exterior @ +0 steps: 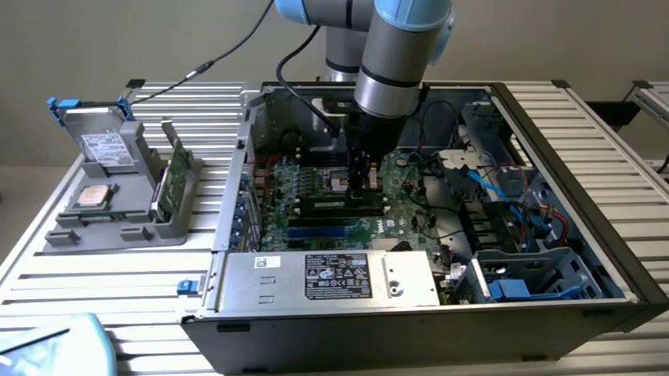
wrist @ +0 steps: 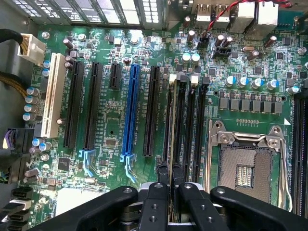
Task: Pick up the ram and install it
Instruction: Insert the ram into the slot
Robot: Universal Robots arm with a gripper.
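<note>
I have the black matte gripper (wrist: 172, 192) down inside the open steel case (exterior: 581, 188). Its two fingers are pinched almost together on the ram (wrist: 172, 134), a thin board seen edge-on as a pale strip. It stands in line with the long black plastic memory slots (wrist: 192, 130) on the glossy green motherboard (wrist: 144, 53), beside a blue slot (wrist: 131, 110) and the square metal-framed processor socket (wrist: 243, 163). In the exterior view, the silver power supply (exterior: 262, 278) at six o'clock of the gripper (exterior: 363, 184) carries a black-and-white label (exterior: 337, 276) I cannot read. At nine o'clock, a grey tray (exterior: 105, 227) holds an upright green board (exterior: 178, 178) and a blue-tabbed drive box (exterior: 105, 145).
</note>
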